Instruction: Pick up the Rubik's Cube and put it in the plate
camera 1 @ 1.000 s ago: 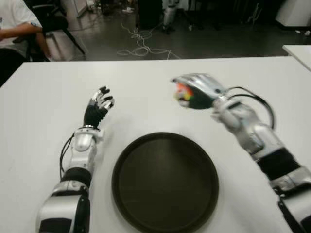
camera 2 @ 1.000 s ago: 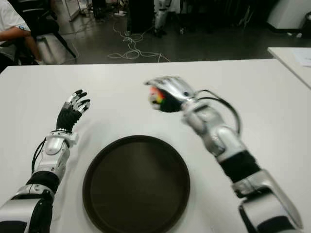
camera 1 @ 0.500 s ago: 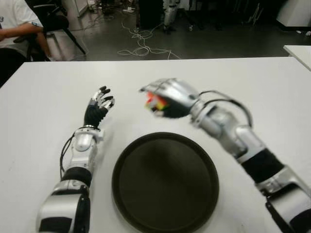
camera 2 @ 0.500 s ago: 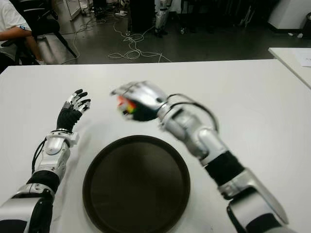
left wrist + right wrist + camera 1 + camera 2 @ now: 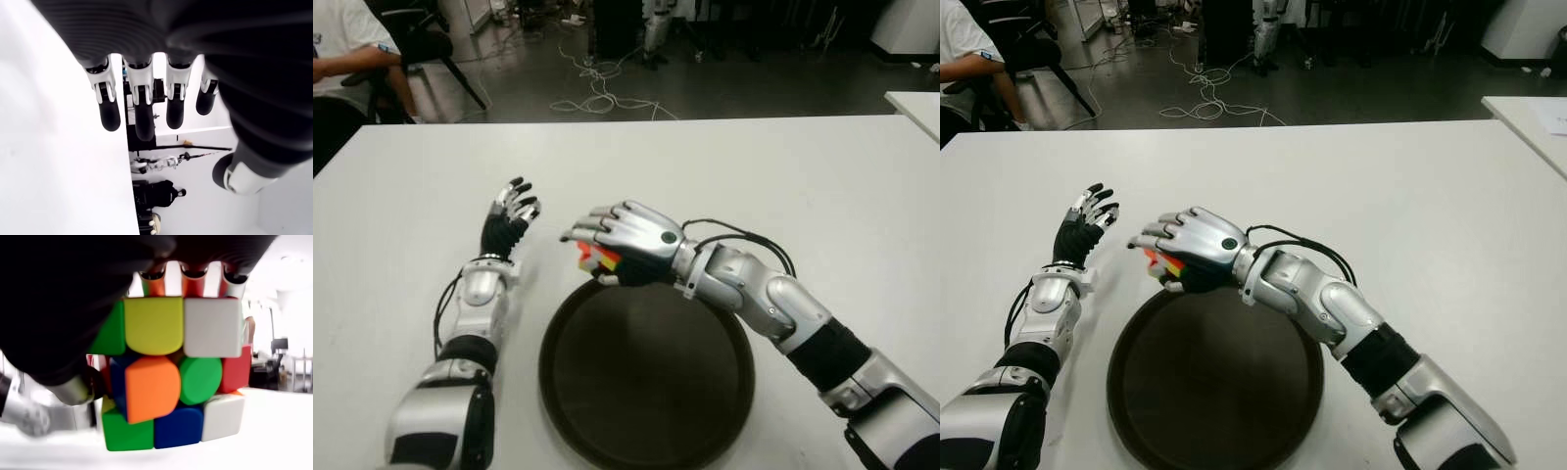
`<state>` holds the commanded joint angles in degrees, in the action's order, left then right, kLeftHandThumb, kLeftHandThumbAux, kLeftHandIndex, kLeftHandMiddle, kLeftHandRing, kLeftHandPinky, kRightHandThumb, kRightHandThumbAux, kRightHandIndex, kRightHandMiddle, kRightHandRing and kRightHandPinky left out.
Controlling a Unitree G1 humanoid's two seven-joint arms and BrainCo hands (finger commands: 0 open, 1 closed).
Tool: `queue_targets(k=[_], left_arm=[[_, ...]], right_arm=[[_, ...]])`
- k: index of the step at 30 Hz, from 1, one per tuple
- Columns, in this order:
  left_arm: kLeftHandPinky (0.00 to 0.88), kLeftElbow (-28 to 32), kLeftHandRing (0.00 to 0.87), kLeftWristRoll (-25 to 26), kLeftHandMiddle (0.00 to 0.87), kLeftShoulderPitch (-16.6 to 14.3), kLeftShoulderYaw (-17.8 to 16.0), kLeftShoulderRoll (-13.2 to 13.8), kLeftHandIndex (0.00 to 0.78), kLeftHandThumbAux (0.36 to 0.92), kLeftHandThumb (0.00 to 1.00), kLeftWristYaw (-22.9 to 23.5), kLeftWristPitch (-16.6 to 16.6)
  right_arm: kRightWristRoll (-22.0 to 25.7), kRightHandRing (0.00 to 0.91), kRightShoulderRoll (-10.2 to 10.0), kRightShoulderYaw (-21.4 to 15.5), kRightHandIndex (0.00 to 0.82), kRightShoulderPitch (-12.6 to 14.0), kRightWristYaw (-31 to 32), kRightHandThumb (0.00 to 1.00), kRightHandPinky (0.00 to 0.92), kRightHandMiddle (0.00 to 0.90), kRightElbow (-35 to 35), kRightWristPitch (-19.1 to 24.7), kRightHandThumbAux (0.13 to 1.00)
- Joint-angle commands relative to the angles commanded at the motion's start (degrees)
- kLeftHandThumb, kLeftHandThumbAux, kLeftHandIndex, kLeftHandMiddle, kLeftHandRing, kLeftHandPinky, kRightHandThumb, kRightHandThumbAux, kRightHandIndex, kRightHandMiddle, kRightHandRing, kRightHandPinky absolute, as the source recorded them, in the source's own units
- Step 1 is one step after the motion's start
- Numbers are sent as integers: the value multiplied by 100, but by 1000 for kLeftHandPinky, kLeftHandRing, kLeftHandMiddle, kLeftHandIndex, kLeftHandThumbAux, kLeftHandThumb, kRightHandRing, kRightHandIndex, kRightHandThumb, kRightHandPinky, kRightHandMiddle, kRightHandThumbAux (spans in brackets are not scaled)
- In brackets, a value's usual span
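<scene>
**Cube gripped over the far-left rim of the plate**

The right hand (image 5: 625, 243) is held palm-down, its fingers curled over the Rubik's Cube (image 5: 598, 259), which is clasped beneath the palm. The right arm is stretched across from the right side, bent at the elbow, with the hand at the far-left edge of the plate (image 5: 646, 411). In the right wrist view the cube (image 5: 171, 377) fills the picture, with the fingertips (image 5: 193, 281) hooked over its far edge; yellow, white, orange, green, red and blue tiles are seen.

The left hand (image 5: 509, 215) is shown to the left of the plate, fingers extended and spread, nothing held; it is held above the table.

A white table (image 5: 783, 176) carries the dark round plate. Beyond it a dark floor with loose cables (image 5: 597, 93) is seen, and a seated person (image 5: 342, 49) on a chair at the far left. A second white table (image 5: 915, 103) is cut off at the right edge.

Most of the cube is hidden by the hand in the eye views, and it cannot be told whether it touches the plate's rim.
</scene>
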<state>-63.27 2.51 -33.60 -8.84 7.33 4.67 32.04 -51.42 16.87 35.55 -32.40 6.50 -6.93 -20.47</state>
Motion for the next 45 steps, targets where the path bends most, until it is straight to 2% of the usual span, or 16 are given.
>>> queue_targets(k=[6, 11, 14, 23, 24, 26, 30, 38, 39, 45], left_arm=[[156, 45, 139, 47, 135, 22, -10, -2, 66, 657, 388, 120, 69], [176, 135, 152, 54, 147, 58, -9, -9, 73, 661, 372, 147, 78], [178, 158, 160, 41, 153, 64, -4, -15, 78, 660, 361, 113, 59], [172, 147, 161, -24, 148, 52, 42, 14, 78, 644, 341, 85, 7], [180, 151, 163, -37, 148, 56, 52, 16, 78, 640, 338, 78, 12], [188, 161, 166, -58, 150, 65, 69, 22, 78, 636, 335, 63, 24], [186, 170, 164, -88, 151, 67, 98, 29, 77, 635, 333, 24, 44], [184, 156, 164, -75, 150, 72, 84, 11, 80, 639, 330, 17, 43], [184, 160, 164, -61, 150, 73, 76, 8, 80, 639, 330, 36, 34], [186, 186, 166, 7, 155, 80, 33, -19, 81, 635, 341, 81, 2]], right_arm=[[-242, 443, -14, 26, 433, 123, -131, 937, 441, 201, 13, 62, 680], [-62, 443, 309, -174, 433, 467, 14, 938, 446, 216, 349, -35, 680], [7, 443, 389, -237, 433, 591, 128, 938, 443, 218, 464, -26, 680], [213, 443, 245, -262, 434, 704, 246, 938, 438, 213, 202, 41, 679], [244, 378, 226, -275, 427, 730, 226, 859, 433, 208, 191, 43, 695], [302, 308, 199, -298, 420, 763, 201, 775, 430, 203, 176, 26, 711], [342, 270, 200, -322, 416, 777, 146, 732, 422, 201, 172, -35, 719], [288, 252, 175, -312, 416, 820, 52, 718, 397, 205, 184, -73, 722], [274, 251, 162, -271, 416, 813, -7, 717, 396, 205, 24, -115, 722], [410, 217, 200, -287, 416, 831, 290, 715, 342, 185, 72, -98, 723]])
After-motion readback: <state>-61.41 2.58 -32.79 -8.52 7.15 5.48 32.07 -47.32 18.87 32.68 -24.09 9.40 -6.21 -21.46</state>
